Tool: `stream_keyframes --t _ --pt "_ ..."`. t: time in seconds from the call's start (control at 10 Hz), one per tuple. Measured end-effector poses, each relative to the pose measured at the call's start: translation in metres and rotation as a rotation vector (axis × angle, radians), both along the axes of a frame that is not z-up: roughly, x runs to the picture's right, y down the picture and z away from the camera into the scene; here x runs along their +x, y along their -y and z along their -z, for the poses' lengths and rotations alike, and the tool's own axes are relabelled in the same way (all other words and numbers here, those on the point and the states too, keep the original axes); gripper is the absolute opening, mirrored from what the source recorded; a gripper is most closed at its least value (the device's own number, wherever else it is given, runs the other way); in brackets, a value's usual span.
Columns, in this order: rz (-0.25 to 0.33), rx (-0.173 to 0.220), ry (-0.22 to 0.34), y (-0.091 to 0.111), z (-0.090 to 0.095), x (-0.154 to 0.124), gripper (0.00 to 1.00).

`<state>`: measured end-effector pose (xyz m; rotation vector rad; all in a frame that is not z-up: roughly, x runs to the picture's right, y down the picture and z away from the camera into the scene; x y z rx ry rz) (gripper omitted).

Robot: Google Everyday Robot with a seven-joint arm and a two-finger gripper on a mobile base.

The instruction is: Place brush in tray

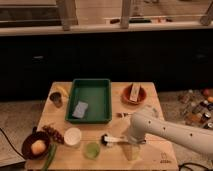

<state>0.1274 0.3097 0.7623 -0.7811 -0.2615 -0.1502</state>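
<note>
Camera view shows the gripper (131, 141) low over the brush (113, 140), grip unclear, so the brush could slip before reaching the green tray (91, 83) at 11 o'clock.

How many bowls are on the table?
2: a dark bowl at the front-left corner, and an orange bowl right of the green tray. The hand is front-center, near the brush.

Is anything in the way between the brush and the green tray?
Nothing visible blocks it. The brush lies near the table's front edge by the gripper, and the bare table stretches from it up to the green tray. The white cup and green cup sit off to the side.
</note>
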Motion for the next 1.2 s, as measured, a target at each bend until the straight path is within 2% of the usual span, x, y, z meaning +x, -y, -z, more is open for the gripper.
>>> stream_keyframes --t 0.2,0.4,0.5,0.8,1.0,1.2 --pt "-0.01 -0.003 -0.008 -0.004 -0.006 0.003 0.57" --pt "-0.017 0.0 -0.01 -0.004 -0.008 0.003 0.41" --pt "-0.013 -0.001 -0.011 -0.004 -0.009 0.003 0.28" --pt "-0.009 -0.009 -0.013 -0.006 -0.007 0.005 0.02" --pt "-0.004 0.0 -0.01 -0.002 -0.003 0.005 0.0" --pt "-0.002 0.027 -0.001 0.014 0.01 0.004 0.0"
